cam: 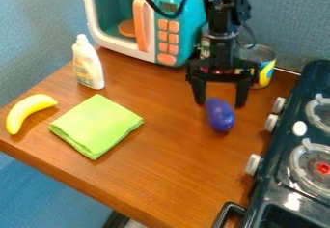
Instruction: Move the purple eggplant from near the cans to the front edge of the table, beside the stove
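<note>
Your gripper hangs over the far right part of the wooden counter, with its two fingers pointing down and spread well apart. It has hold of nothing. The purple toy eggplant lies on the counter just below and to the near side of it, its far end between the fingertips and its rounded body reaching toward you. You have the finger on the left very near the toy's far end; I cannot tell whether they touch. The other finger stands apart from it, to the right.

As for how far along you are, I judge it early: the gripper is down close to the toy and roughly lined up with its far end, but the toy is neither gripped nor lifted. All handling of it from the grip onward is undone.

Around your workspace, the folded green cloth lies flat to the left, with the yellow banana beyond it at the left edge. The white bottle stands upright on the far left, near the toy microwave. A can stands behind the gripper to the right, and the dark stove borders the right side.
</note>
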`<move>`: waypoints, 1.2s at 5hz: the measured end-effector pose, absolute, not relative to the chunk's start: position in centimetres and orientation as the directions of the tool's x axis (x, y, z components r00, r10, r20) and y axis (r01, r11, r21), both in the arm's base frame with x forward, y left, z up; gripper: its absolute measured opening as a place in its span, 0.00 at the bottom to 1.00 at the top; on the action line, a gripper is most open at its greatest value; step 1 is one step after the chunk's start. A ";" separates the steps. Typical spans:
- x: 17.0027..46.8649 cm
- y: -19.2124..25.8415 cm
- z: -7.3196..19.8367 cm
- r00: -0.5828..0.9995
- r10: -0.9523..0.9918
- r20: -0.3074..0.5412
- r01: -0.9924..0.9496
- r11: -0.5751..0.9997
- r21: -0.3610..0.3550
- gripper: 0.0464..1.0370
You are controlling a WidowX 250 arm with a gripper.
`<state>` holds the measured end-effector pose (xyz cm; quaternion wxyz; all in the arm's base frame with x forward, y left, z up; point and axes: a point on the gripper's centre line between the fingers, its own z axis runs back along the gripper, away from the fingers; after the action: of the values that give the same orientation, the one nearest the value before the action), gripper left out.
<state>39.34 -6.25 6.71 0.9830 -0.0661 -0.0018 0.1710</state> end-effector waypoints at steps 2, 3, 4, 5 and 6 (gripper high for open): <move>39.9 -6.7 5.3 0.923 0.383 -0.045 -0.385 0.912 -0.140 0.96; 40.2 -6.5 3.9 0.915 0.391 -0.097 -0.399 0.913 -0.086 0.96; 40.0 -6.6 2.1 0.911 0.379 -0.165 -0.393 0.918 -0.061 0.96; 40.1 -6.8 1.8 0.917 0.360 -0.171 -0.377 0.923 -0.078 0.93; 40.0 -6.7 1.8 0.939 0.307 -0.154 -0.326 0.939 -0.112 0.79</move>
<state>39.96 -6.70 1.82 0.9823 -0.0682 0.0670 0.1611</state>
